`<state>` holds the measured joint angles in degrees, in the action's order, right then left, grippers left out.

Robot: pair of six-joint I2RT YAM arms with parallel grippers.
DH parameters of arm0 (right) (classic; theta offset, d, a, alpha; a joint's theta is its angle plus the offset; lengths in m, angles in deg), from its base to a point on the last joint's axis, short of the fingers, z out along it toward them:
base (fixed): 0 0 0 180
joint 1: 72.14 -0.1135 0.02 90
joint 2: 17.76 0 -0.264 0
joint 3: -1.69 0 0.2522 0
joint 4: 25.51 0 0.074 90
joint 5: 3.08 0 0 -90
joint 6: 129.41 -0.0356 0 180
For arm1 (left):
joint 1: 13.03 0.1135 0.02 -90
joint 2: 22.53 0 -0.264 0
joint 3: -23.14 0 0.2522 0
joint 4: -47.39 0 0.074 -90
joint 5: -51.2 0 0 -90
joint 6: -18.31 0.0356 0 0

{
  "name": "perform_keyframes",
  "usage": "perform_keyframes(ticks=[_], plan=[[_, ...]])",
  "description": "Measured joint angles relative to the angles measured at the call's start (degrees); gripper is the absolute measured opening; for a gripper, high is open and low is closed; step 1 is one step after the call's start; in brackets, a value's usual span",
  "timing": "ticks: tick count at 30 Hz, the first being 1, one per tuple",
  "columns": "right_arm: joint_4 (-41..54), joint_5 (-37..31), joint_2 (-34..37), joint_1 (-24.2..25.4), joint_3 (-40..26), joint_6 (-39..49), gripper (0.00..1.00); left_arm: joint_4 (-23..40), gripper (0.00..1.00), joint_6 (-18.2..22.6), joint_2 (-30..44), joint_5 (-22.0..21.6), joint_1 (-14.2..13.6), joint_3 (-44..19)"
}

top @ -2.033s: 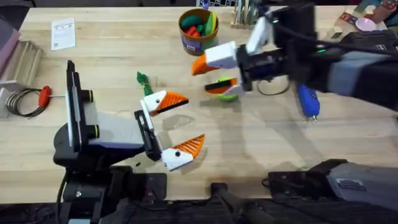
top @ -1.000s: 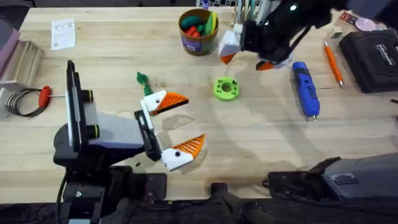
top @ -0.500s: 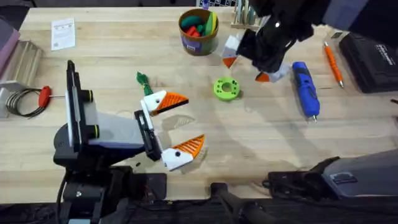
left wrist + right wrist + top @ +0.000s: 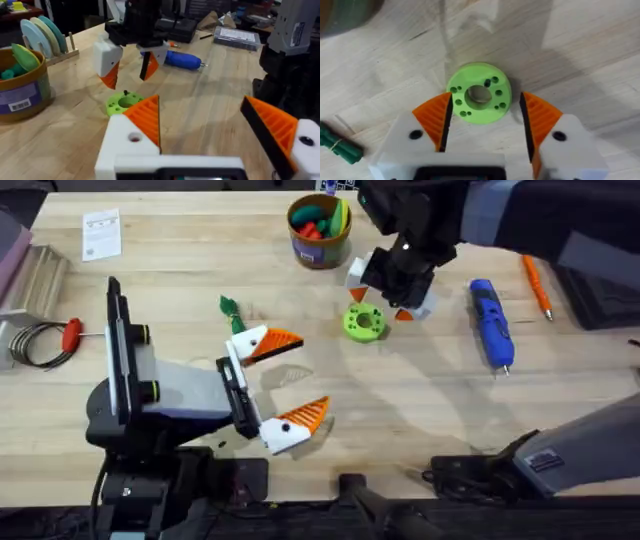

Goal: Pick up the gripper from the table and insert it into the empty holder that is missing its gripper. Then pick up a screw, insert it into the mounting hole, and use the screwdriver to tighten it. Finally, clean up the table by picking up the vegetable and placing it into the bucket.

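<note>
Right wrist view: the right tool (image 4: 484, 117) hangs wide open astride the green disc (image 4: 479, 98), probably reaching for a black screw (image 4: 487, 83) standing in it. At the table's (image 4: 180, 240) 8 o'clock, the left tool (image 4: 290, 380) gapes empty, the vegetable (image 4: 231, 312) beside it.
</note>
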<state>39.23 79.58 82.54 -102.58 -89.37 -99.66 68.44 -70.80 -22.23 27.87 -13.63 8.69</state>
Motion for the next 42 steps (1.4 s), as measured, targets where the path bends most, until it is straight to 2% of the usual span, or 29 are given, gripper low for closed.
perform_keyframes(ticks=[25,42], plan=[[-2.2,-0.8,4.6,-0.1,0.0,-0.5,0.572,0.0,0.985,0.0,0.0,0.0,0.0,0.0],[-3.1,-0.8,5.8,-0.1,0.1,-0.9,0.559,0.0,0.985,0.0,0.0,0.0,0.0,0.0]])
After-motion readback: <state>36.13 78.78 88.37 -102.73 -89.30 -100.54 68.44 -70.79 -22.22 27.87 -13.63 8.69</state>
